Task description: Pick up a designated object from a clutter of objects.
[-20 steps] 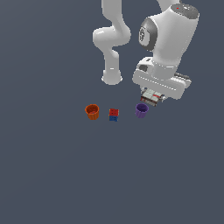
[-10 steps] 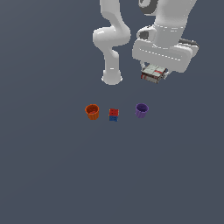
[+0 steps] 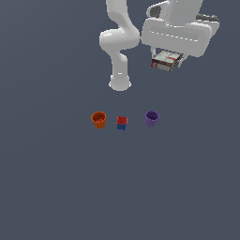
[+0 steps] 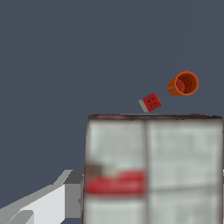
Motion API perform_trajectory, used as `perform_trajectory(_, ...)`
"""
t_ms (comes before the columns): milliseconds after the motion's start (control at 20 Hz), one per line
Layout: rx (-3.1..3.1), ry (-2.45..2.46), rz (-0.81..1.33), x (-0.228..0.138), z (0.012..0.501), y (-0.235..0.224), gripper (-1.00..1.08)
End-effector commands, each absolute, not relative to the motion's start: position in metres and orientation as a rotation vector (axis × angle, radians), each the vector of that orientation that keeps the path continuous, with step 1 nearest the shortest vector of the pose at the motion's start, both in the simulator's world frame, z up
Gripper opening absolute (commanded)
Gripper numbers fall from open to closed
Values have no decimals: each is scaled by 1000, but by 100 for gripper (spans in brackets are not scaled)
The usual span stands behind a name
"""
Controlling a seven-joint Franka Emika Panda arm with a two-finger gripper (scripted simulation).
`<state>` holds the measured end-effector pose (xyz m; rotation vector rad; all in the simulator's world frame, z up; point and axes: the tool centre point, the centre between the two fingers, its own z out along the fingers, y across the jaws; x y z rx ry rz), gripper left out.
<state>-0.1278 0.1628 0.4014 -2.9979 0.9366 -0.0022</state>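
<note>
The whitish-grey flat box [image 3: 166,61] with red stripe marks and dark edges hangs high above the floor, held under the arm's white hand. My gripper [image 3: 167,62] is shut on it. In the wrist view the box [image 4: 153,170] fills the near part of the picture, with one white finger [image 4: 48,202] beside it. On the floor below stand the orange cup [image 3: 99,120], the red-and-blue cube [image 3: 122,123] and the purple cup [image 3: 151,118]. The wrist view shows the orange cup [image 4: 183,83] and the cube [image 4: 150,103]; the purple cup is hidden there.
The arm's white base [image 3: 120,83] stands behind the row of cups. The floor [image 3: 56,187] is plain dark grey all around.
The gripper has risen steadily with the box in it, from just above the purple cup to high above the floor. The cups and the cube have not moved.
</note>
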Motion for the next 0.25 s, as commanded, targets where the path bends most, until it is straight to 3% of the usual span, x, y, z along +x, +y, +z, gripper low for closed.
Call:
perform_trajectory(0, -2999, 937, -1, -130, 408, 162, -100)
perform_trajectory(200, -2999, 937, -1, -132, 412, 162, -100)
